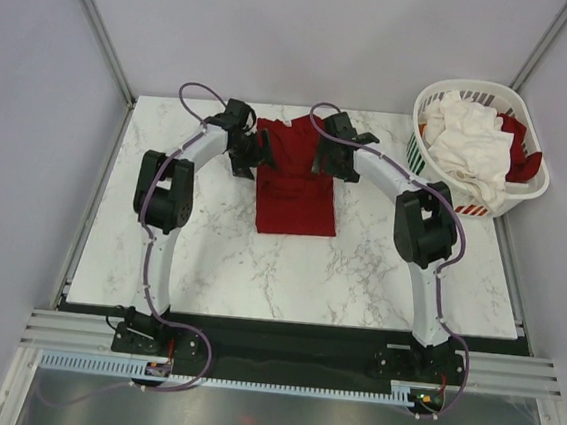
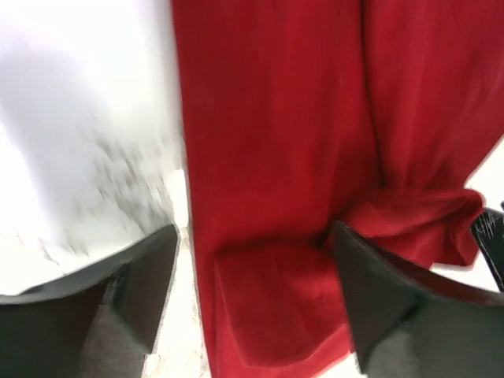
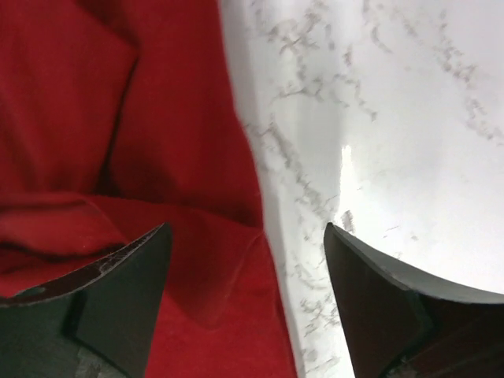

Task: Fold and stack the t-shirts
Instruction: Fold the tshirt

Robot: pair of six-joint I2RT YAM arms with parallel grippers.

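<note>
A dark red t-shirt [image 1: 297,179] lies partly folded in a narrow strip on the marble table, its far end rumpled. My left gripper [image 1: 262,152] is open at the shirt's far left edge; in the left wrist view the red cloth [image 2: 276,157] lies between and below the open fingers [image 2: 142,276]. My right gripper [image 1: 331,162] is open at the shirt's far right edge; the right wrist view shows the red cloth's edge [image 3: 197,260] under the gap, one finger [image 3: 118,291] over cloth and the other over marble. More shirts, white [image 1: 468,142] and red [image 1: 523,160], fill the basket.
The white slotted basket [image 1: 421,160] stands at the table's far right corner. The marble table [image 1: 209,256] has grey walls on three sides. The arm bases sit at the near edge.
</note>
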